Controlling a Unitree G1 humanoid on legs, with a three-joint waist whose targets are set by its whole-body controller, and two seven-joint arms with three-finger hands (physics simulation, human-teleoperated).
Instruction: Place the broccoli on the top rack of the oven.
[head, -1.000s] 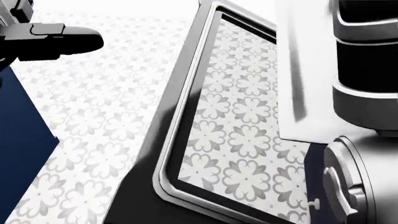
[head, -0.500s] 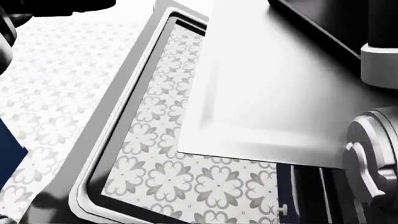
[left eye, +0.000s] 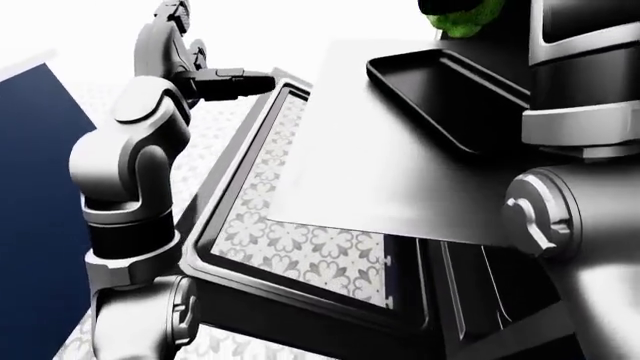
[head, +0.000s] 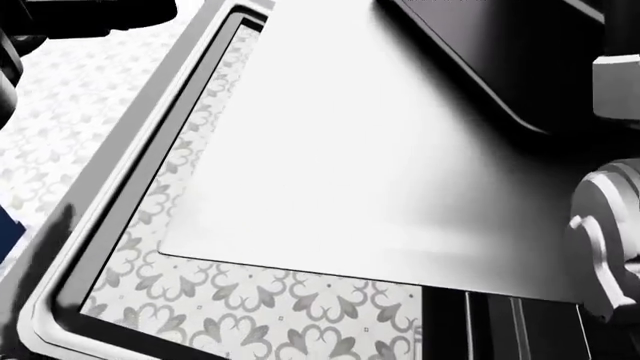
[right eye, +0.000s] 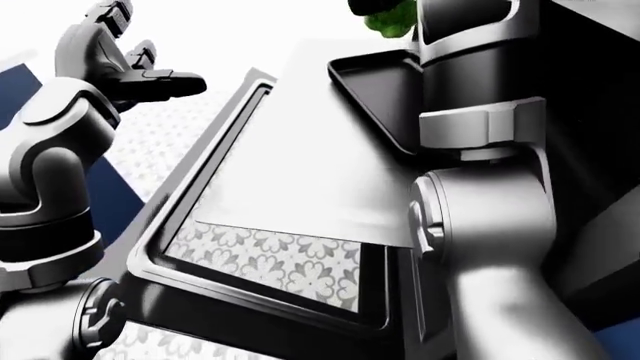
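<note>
A: What filled most of the views?
B: The open oven door (left eye: 300, 247), a dark frame round a glass pane, with the patterned grey floor tiles (head: 60, 135) seen through and beside it. Over it lay a flat pale metal sheet (head: 360, 150), and at its upper right a shallow black baking tray (left eye: 450, 97).

A: And the arms?
B: The grey right arm (right eye: 480, 247) rose through the right of both eye views and hid the right robot hand, so I could not tell its state. The left robot hand (left eye: 225, 81) hung over the door's upper left corner, dark fingers straight out, holding nothing.

A: Where was the leafy green broccoli (left eye: 462, 16)?
B: At the top edge of the eye views, above the tray's top end, just beside the right arm and well apart from the left robot hand. The head view missed it, showing mostly sheet, door and tiles. A dark blue cabinet panel (left eye: 35, 210) stood at the left.
</note>
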